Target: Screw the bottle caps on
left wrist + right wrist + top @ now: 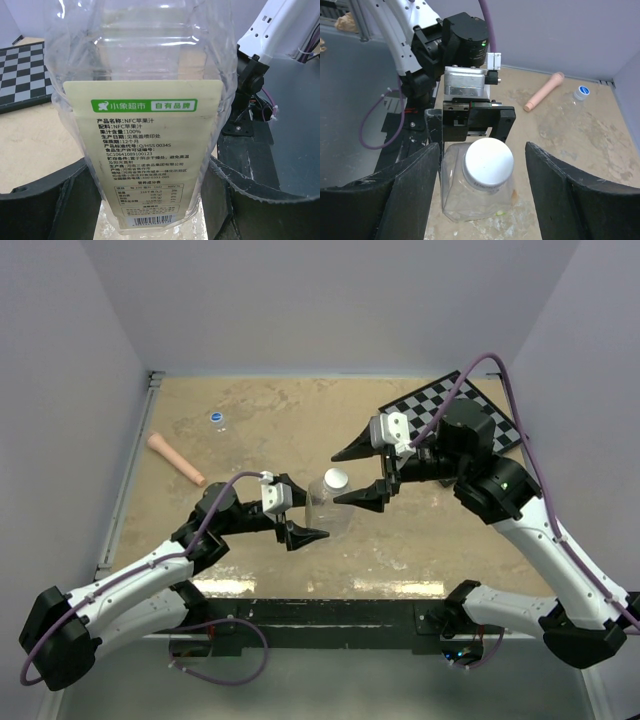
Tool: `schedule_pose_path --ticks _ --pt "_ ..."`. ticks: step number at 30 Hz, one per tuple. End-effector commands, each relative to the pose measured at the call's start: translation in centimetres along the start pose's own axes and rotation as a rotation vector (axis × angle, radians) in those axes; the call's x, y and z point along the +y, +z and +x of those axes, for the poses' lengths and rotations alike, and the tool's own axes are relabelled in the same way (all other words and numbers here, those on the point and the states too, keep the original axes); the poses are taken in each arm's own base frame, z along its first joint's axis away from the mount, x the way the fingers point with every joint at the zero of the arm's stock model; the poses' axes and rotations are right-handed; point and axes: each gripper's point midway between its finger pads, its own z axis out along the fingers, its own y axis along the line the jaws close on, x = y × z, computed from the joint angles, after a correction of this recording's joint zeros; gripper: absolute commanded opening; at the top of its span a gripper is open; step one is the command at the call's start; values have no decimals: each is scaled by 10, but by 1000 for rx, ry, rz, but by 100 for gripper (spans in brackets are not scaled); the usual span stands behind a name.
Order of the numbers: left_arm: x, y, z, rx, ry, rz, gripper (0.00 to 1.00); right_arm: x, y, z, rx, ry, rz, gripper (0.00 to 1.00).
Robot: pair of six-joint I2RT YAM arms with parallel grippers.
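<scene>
Soft, even light from above; faint shadows on the bright desk (420, 530). The wide bottle (150, 50) shows mild glare toward 12 o'clock; its label (145, 150) is sharp.

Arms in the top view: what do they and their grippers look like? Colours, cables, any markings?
Both the left arm and right arm have white link shells with black joints, and a purple cable loops along each. The left gripper and right gripper have black tapered fingers on a white-and-silver block. A green light glows on the right arm.
</scene>
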Motion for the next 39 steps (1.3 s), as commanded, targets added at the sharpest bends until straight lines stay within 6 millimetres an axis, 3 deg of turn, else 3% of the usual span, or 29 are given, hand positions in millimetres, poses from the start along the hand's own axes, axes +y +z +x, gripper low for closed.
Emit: schedule_pose_path --ticks 1,8,18,31,39 --pt "-2 4 -35 -83 94 36 0 9 1 -12 -34 -29 -68 71" --pt "-4 5 -38 -89 96 51 0 8 4 -8 -31 -19 -76 65" --pt "-5 5 -43 -104 103 61 0 9 6 -4 -28 -9 -86 47" --pt "-5 6 -50 -118 112 61 0 10 7 -1 -21 6 -97 45" --pt "0 5 -62 -150 108 19 0 1 9 6 3 30 -48 43"
